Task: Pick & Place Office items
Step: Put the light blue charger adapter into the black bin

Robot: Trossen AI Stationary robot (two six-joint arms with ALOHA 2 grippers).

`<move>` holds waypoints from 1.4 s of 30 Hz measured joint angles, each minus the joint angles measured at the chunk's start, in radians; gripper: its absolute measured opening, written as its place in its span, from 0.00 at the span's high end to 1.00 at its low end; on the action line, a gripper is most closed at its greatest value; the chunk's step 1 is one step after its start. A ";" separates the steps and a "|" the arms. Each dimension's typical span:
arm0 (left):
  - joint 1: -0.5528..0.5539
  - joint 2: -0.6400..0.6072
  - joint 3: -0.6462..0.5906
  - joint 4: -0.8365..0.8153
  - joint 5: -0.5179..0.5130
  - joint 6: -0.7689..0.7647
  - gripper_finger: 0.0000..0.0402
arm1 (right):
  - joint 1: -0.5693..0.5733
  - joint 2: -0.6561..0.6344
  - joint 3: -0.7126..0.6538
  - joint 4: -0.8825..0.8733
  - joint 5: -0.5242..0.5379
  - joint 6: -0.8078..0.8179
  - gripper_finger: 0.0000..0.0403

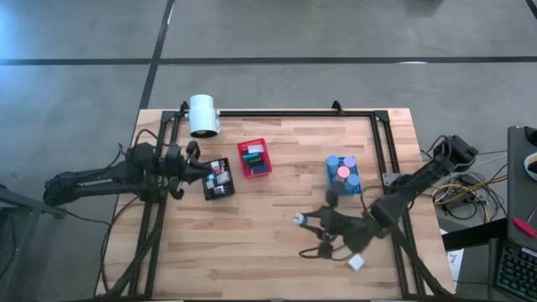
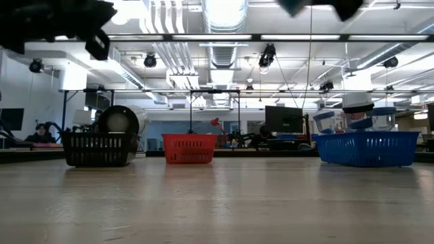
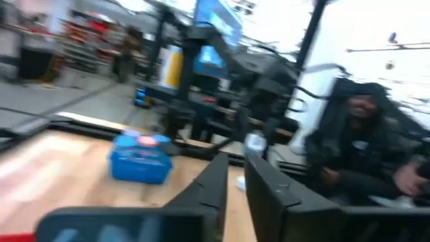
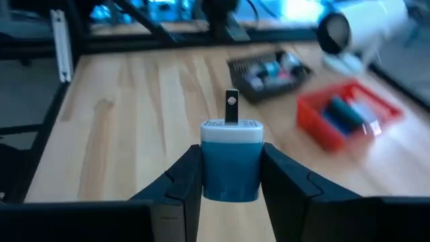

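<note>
Right up close in the right wrist view, the right gripper [image 4: 230, 176] pinches a small blue and white block [image 4: 231, 160] between its 2 fingers. From above, this gripper [image 1: 312, 236] hangs over the near right part of the table [image 1: 260, 243].

Far to the left, the left gripper [image 1: 204, 172] sits at the edge of the black bin [image 1: 218, 179]. Its fingers [image 3: 213, 187] show a thin gap with nothing seen in it.

I think the carry step is in hand: the block is picked up and needs a home. Next, the arm should lift it over a bin and let go gently.

Going left to right stand the big white cylinder [image 1: 203, 115], the black bin, the red bin [image 1: 254, 158] and the blue bin [image 1: 344, 174]. The blue bin is nearest, and bare wood lies on the way
</note>
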 joint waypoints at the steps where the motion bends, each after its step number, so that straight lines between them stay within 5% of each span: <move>1: -0.024 0.016 0.012 0.001 0.003 -0.003 0.84 | -0.033 0.001 0.000 0.042 -0.036 -0.057 0.72; 6: -0.153 0.091 0.059 -0.002 -0.060 0.104 0.67 | -0.196 0.015 -0.011 0.281 -0.187 -0.270 0.72; 12: -0.245 0.181 0.140 -0.011 -0.214 0.172 0.46 | -0.391 0.017 -0.063 0.594 -0.529 -0.361 0.72; 19: -0.245 0.318 0.226 -0.030 -0.283 0.333 0.28 | -0.551 0.019 -0.109 0.717 -0.645 -0.319 0.72; 33: -0.249 0.652 0.343 0.233 -0.431 0.806 0.26 | -0.647 0.019 -0.140 0.793 -0.799 -0.120 0.72; 42: -0.311 0.863 0.575 0.038 -0.655 1.043 0.27 | -0.675 0.019 -0.141 0.866 -0.795 -0.091 0.72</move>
